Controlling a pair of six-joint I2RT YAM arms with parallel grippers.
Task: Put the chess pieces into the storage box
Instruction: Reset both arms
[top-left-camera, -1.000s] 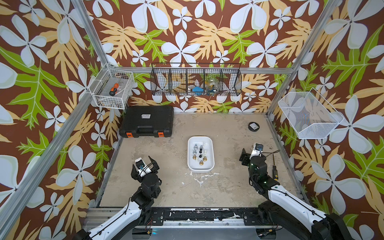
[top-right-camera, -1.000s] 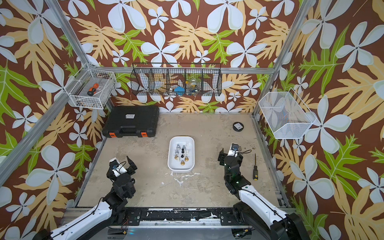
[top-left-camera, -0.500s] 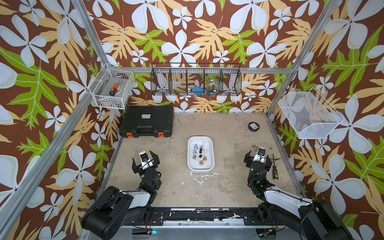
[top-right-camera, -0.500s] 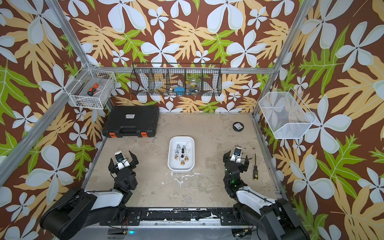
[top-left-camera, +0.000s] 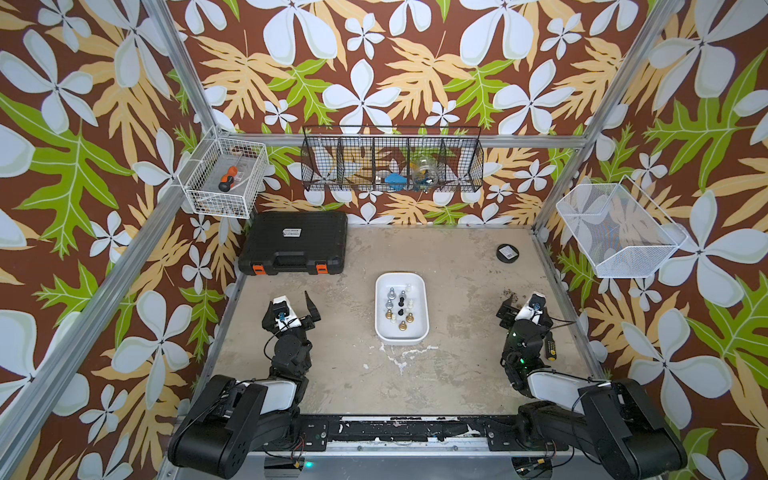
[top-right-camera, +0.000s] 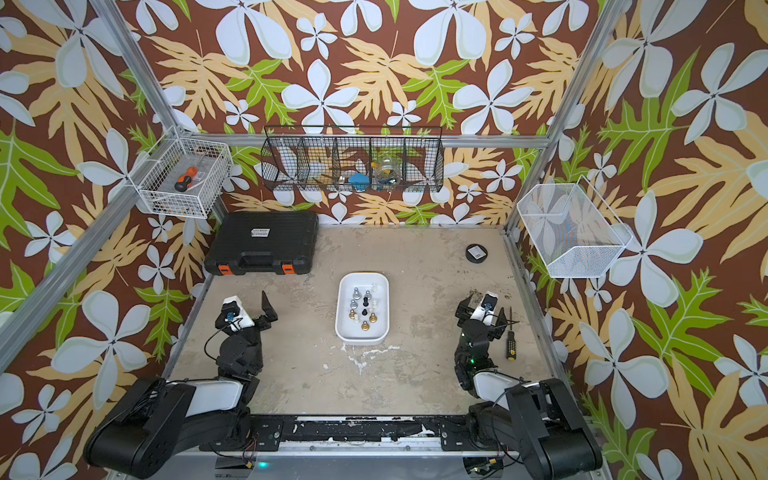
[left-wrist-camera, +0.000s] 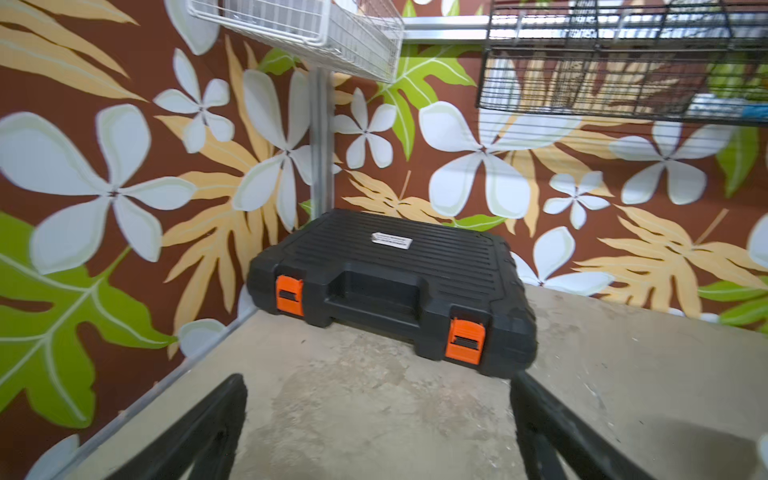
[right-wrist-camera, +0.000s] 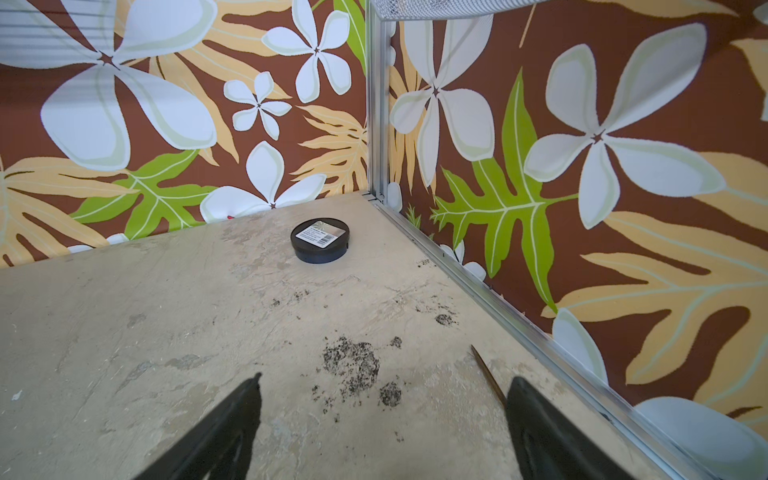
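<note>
The left pincer (top-left-camera: 293, 305) is open wide and holds nothing. It is over the bench (top-left-camera: 457, 357) near the left edge, and it faces the black case (top-left-camera: 293, 245) with orange latches, which lies in the far left corner. In the left wrist view only bare bench surface shows between its two fingers (left-wrist-camera: 208, 424).

The right pincer (top-left-camera: 524, 308) is also open wide and empty, near the right edge. Just beside it, along that edge, lies a screwdriver (top-right-camera: 510, 343) with a yellow and black handle. Its thin shaft shows close to one finger in the right wrist view. Farther out, near the far right corner, sits a round black disc (right-wrist-camera: 321, 241) with a label on top.

The storage box (top-left-camera: 401, 340) stands in the middle of the bench, between the two arms and well apart from both. The chess pieces (top-left-camera: 400, 306) are inside it, in silver, gold, cream and black, gathered in the middle of the box floor.
</note>
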